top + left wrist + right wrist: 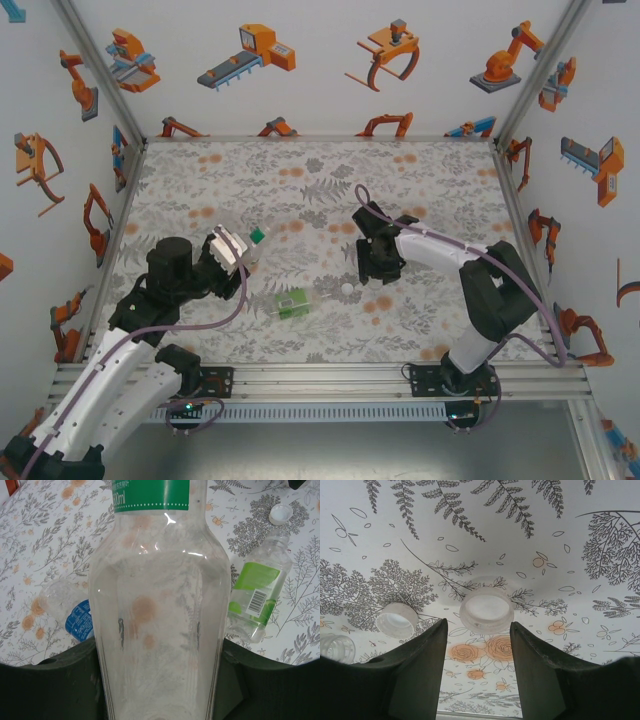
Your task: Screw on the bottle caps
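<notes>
The left end effector (222,252) is clamped on a tall clear bottle (160,605), one finger on each side of its body. Beyond it a green-labelled bottle (255,597) and a blue-labelled bottle (75,616) lie on their sides on the flowered counter (250,170). The right end effector (477,630) hangs low over the counter, fingers apart. A white cap (486,609) sits just ahead of the gap, a second white cap (396,620) to its left.
</notes>
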You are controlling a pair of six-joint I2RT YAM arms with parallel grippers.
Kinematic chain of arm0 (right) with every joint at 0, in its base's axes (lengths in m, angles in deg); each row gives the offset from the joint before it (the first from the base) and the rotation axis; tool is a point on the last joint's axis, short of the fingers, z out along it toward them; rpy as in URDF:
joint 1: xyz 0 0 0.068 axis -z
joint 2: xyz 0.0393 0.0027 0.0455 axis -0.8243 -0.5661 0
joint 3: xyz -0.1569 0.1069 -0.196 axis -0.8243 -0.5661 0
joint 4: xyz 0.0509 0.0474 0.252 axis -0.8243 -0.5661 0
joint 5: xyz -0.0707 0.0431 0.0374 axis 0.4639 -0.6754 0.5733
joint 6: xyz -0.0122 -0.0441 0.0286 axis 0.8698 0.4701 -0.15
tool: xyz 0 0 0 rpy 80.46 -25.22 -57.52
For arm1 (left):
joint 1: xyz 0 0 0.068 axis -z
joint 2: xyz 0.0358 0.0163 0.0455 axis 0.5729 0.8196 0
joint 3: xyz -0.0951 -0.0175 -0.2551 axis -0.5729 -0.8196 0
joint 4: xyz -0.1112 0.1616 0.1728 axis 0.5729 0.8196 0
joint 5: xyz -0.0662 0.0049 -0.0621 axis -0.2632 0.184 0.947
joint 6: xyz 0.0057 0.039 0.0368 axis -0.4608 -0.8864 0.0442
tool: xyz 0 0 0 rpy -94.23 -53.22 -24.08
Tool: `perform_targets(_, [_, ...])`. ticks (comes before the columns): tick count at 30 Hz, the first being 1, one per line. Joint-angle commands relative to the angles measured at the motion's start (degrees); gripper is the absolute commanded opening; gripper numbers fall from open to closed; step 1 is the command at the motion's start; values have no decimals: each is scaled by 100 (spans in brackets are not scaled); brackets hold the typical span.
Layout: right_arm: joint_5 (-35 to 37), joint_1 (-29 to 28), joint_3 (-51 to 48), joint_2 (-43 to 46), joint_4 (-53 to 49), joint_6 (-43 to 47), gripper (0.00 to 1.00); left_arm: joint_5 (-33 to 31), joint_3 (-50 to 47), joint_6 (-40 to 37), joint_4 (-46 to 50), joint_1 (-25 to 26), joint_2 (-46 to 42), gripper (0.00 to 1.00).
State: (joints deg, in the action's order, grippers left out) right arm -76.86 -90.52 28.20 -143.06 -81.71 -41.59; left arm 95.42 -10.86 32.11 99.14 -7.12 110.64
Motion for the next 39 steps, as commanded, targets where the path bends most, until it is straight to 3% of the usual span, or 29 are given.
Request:
perform_targets(1, [67, 27, -98, -2, -18, -93, 50, 53, 146, -22, -19, 32, -37, 0])
perform_targets(39, [49, 24, 0, 24, 71, -84, 46, -79, 122, -3, -46, 105, 22, 0])
